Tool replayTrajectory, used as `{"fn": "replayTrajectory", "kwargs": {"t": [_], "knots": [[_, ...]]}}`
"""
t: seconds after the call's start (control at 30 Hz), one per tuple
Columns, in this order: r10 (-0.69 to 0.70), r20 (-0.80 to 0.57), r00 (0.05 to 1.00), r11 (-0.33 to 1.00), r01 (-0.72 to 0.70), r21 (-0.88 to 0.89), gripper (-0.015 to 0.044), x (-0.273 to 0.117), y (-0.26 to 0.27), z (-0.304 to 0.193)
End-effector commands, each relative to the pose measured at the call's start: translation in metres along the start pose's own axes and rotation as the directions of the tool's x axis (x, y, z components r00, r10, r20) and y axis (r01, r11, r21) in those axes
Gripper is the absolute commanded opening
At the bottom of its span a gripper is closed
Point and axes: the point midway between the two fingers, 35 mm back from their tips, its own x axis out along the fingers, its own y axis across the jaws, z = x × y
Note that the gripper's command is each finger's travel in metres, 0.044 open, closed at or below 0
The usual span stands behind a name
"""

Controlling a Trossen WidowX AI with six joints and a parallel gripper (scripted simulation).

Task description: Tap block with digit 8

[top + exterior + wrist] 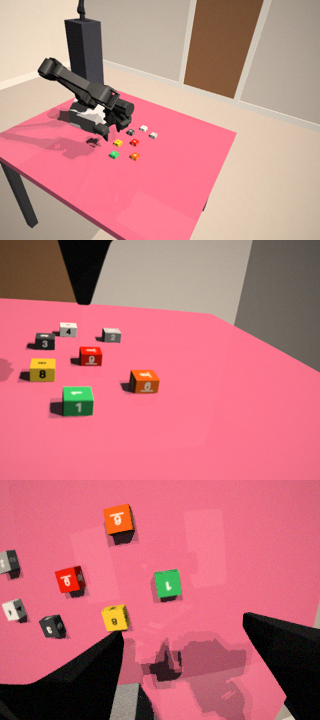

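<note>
The yellow block shows the digit 8 and lies flat on the pink table. My gripper is open and empty, raised above the table on the arm's base side of the blocks. In the wrist view the yellow block lies just beyond the left fingertip, outside the gap between the fingers. Only one finger shows in the exterior view, high above the blocks.
Other blocks: green 1, red 9, black 3, orange 6, white 4 and grey 2. Green, red and black are nearest the yellow one.
</note>
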Motion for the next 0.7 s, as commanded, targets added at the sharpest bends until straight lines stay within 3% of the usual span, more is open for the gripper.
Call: {"fn": "replayTrajectory", "kwargs": {"t": [0.0, 0.13, 0.67], "knots": [[0.011, -0.005, 1.000, 1.000, -0.011, -0.016, 0.0400, 0.001, 0.047, -0.010], [0.003, -0.006, 1.000, 1.000, -0.003, -0.016, 0.0400, 0.001, 0.090, -0.030], [0.002, -0.006, 1.000, 1.000, -0.002, -0.016, 0.0400, 0.001, 0.092, -0.031]]}}
